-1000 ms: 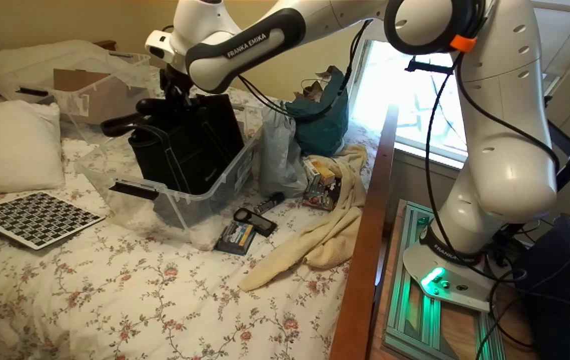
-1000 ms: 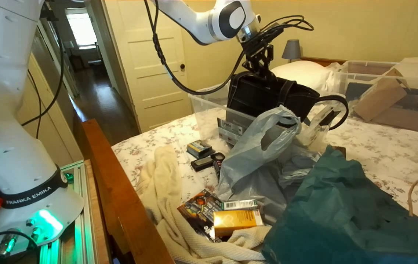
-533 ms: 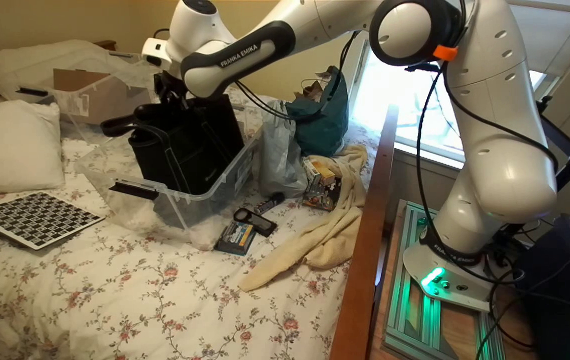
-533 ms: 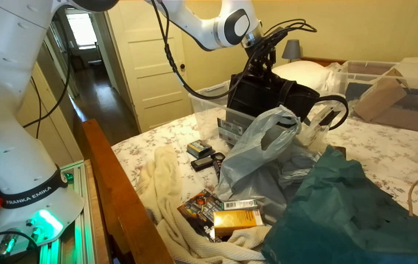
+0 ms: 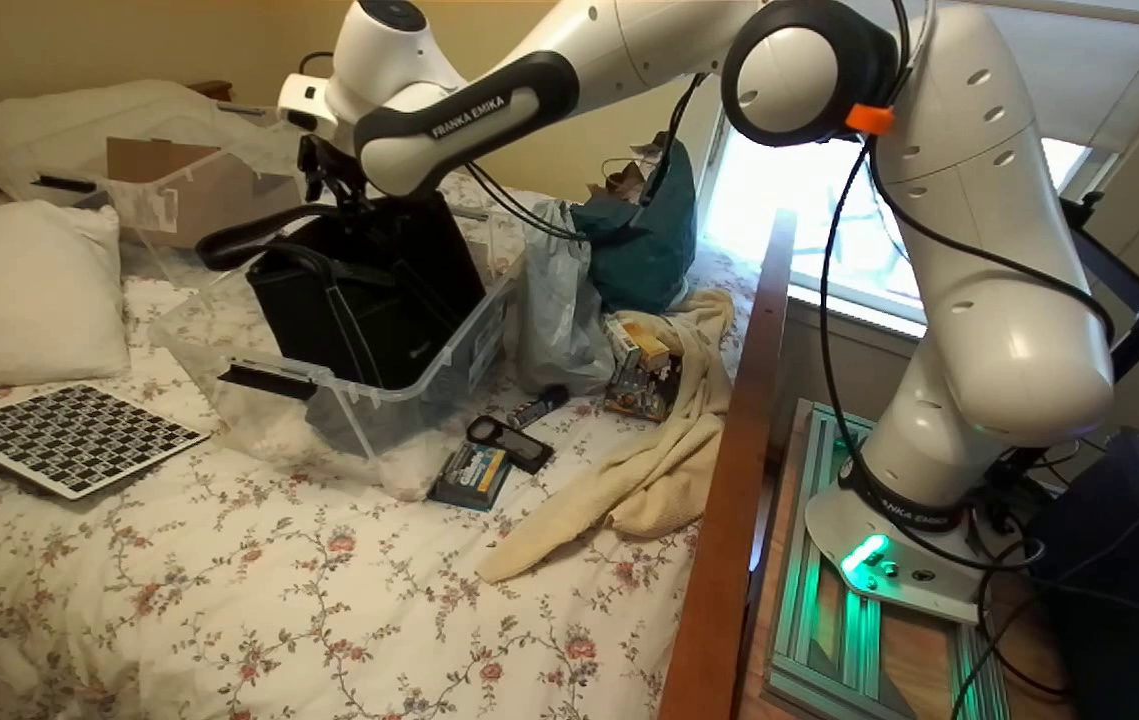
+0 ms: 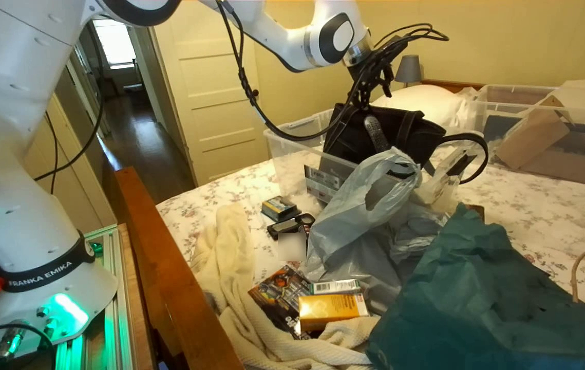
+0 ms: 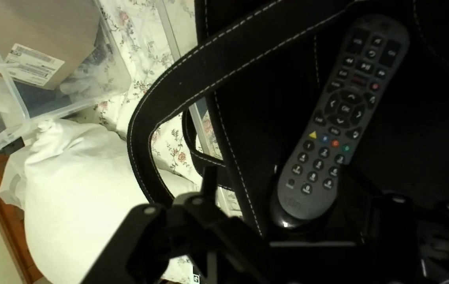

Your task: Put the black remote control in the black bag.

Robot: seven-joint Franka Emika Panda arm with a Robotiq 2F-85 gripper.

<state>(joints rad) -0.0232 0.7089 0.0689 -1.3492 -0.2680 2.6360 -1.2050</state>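
The remote (image 7: pixel 336 122) was on a slant below the gripper (image 6: pixel 374 100), buttons toward the wrist camera, over the dark fabric of the black bag (image 5: pixel 339 325). In an exterior view it showed tilted just under the gripper, against the bag's dark side — I could not tell whether it was inside the mouth or in front of the wall, nor whether its end touched the gripper. The jaws stood apart, with a plain gap between one of them and the remote in the wrist view.

The black bag stood in a clear bin (image 5: pixel 369 392), its top above the rim. Beside the bin, on the flowered bedcover (image 5: pixel 329 580), were a small box (image 5: pixel 474 475), a dark gadget (image 5: pixel 521 447) and a thin black thing (image 5: pixel 539 405) too small to make out. A grey plastic bag (image 5: pixel 561 320) stood close to the bin, with a teal sack (image 5: pixel 634 265) next to it. Near these a yellow box (image 6: pixel 331 311), a white-and-green box (image 6: pixel 334 286) and a dark picture box (image 6: pixel 282 288) lay together by a cream blanket (image 5: pixel 654 490). To the bin's other sides were a white pillow (image 5: pixel 24 300), a checkered board (image 5: pixel 69 440) and a second bin (image 6: pixel 510 106) with a cardboard box (image 6: pixel 531 139) in it. The arm (image 5: pixel 469 115) arched across from its base (image 5: pixel 914 570) — beyond a wooden rail (image 5: pixel 734 480).
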